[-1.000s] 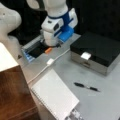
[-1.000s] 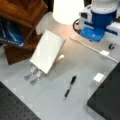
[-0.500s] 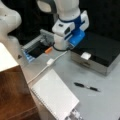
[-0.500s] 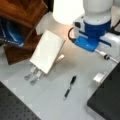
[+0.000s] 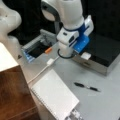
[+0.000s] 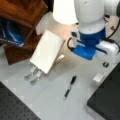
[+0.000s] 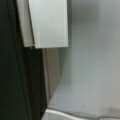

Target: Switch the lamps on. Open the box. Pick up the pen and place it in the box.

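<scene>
A: What has moved?

B: The arm has swung toward the box (image 5: 105, 53) since a second ago; the pen (image 5: 87, 86) and the rest lie as they did.

A: And the claw?

B: The claw (image 5: 79, 46) hangs at the box's front edge, right at the pale latch (image 5: 85, 55). Its fingers are hidden under the blue-and-white wrist in both front views, so I cannot tell if it is wide or narrow. It holds no pen.

A: How do the task's things look?

B: One pen, slim and black with a silvery middle, flat on the grey table (image 5: 105, 105), below the claw and well apart from it. In a front view it lies to the claw's lower left (image 6: 69, 87). One box, black lid down, silver-grey sides. One lamp, its cream shade (image 6: 64, 11) glowing, above the claw to its left.

A: What else?

B: One white cable (image 5: 41, 71) with a switch, one white notebook (image 5: 53, 96), one wooden block (image 5: 13, 93).

A: Anything hard to make out?

B: The shade is cut off at the top. The wrist view shows a pale flap (image 7: 48, 23) over the box's dark edge (image 7: 11, 75), the grey table and the white cable.
</scene>
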Tool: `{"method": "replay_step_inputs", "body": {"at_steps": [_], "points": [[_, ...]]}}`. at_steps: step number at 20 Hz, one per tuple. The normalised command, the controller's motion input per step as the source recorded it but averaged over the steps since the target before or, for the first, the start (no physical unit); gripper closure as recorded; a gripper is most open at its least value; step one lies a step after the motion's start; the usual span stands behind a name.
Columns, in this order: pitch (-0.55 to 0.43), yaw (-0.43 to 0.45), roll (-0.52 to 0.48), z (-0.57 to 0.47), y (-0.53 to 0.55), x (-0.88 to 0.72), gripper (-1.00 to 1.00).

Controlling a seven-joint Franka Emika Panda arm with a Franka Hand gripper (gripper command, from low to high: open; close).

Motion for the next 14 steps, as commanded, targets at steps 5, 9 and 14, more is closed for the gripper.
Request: {"method": "replay_step_inputs", "body": {"at_steps": [5,9,14], "points": [[0.033,-0.035,0.395,-0.18,-0.09,0.07,-1.00],[-0.002,-0.035,0.413,-0.23,-0.08,0.01,-1.00],[0.032,-0.018,0.456,-0.23,-0.09,-0.07,-1.00]]}}
